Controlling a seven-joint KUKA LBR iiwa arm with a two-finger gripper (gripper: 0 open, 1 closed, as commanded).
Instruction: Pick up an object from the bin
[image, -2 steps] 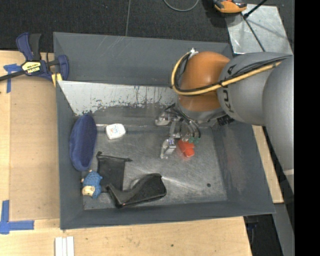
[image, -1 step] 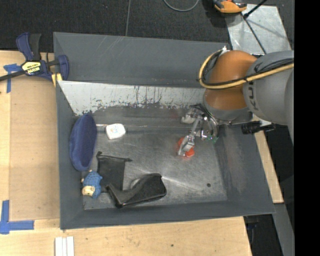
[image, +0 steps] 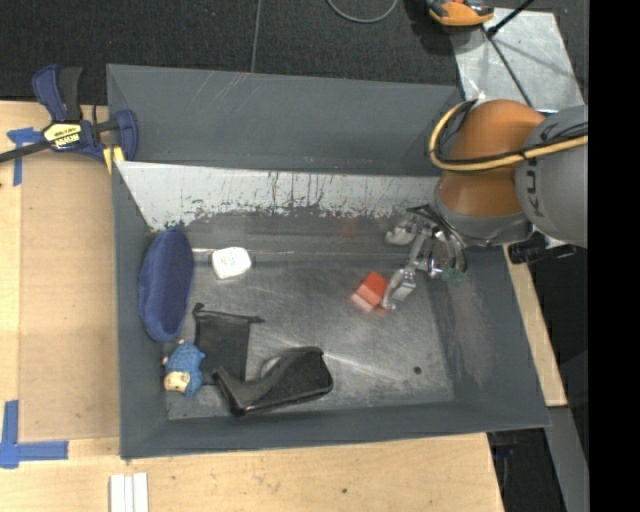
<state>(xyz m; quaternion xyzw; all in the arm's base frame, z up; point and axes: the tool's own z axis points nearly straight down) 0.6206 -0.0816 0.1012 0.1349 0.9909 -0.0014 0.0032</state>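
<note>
My gripper (image: 399, 262) hangs in the right middle of the bin, open, with nothing between its fingers. One fingertip (image: 398, 235) points toward the back wall. The other fingertip (image: 402, 287) is low, right beside a small red block (image: 370, 292) with a pale underside that lies on the bin floor. The block sits just left of that lower fingertip, touching it or nearly so.
A long blue pouch (image: 165, 282) lies along the left wall, with a small white piece (image: 231, 263) near it. At the front left lie a black folded thing (image: 226, 340), a black flat case (image: 288, 380) and a little blue doll (image: 183, 367).
</note>
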